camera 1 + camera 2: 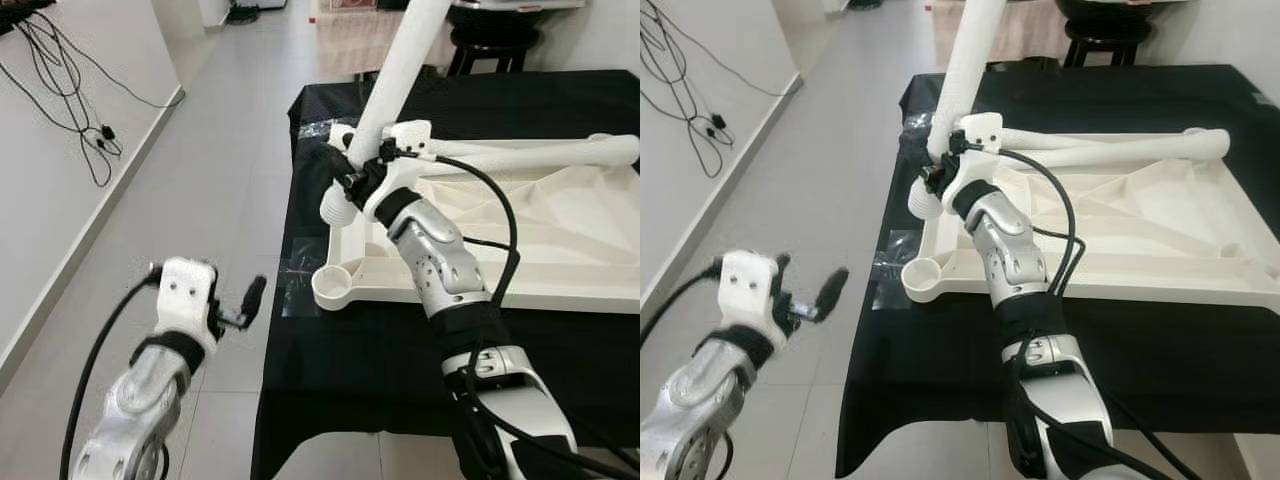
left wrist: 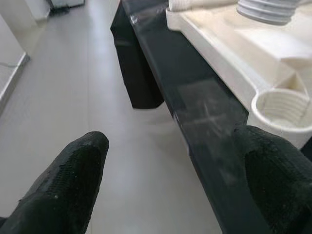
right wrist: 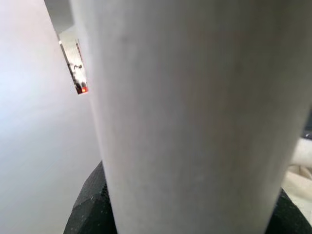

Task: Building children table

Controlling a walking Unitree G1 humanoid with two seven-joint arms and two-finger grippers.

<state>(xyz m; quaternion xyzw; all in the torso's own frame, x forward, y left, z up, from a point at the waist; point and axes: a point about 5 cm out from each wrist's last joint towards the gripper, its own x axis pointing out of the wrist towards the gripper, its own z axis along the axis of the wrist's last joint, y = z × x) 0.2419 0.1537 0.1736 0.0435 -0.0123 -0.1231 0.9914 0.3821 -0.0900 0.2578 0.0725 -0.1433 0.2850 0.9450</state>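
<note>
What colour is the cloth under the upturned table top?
Black: the plain black cloth drapes over the surface beneath the white plastic table top, clearest in the right eye view.

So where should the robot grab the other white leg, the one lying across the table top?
Probably around the middle of the lying leg, coming down from above. It is a long round tube resting flat across the upturned table top, so fingers can close across its width there. Its near end sits by the right gripper, which is shut on the standing leg.
</note>
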